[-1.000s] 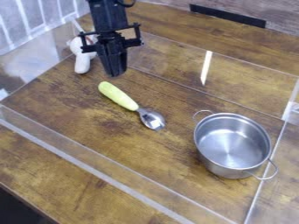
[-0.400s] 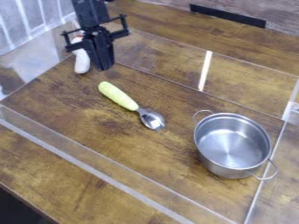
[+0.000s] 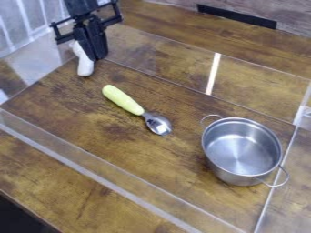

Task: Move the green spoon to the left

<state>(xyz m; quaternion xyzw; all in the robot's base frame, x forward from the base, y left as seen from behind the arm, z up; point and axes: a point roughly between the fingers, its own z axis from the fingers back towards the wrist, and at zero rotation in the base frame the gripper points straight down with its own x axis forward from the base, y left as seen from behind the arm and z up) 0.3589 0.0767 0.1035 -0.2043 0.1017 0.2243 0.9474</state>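
Meets white rounded plastic object [image 3: 84, 65] close beside gripper [image 3: 96, 53]; nearer the camera, meets green spoon [image 3: 123, 100], then steel pot [image 3: 241, 150]; can pass over bare wooden tabletop [image 3: 165, 68] between.

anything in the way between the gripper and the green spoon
Nothing visible stands between the gripper and the green spoon, just bare table; the white object sits beside that path, not on it.

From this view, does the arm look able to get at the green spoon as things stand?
Probably yes: the green spoon lies uncovered on the table, with the steel pot off to one side. The gripper appears shut, so it would likely need to open first.
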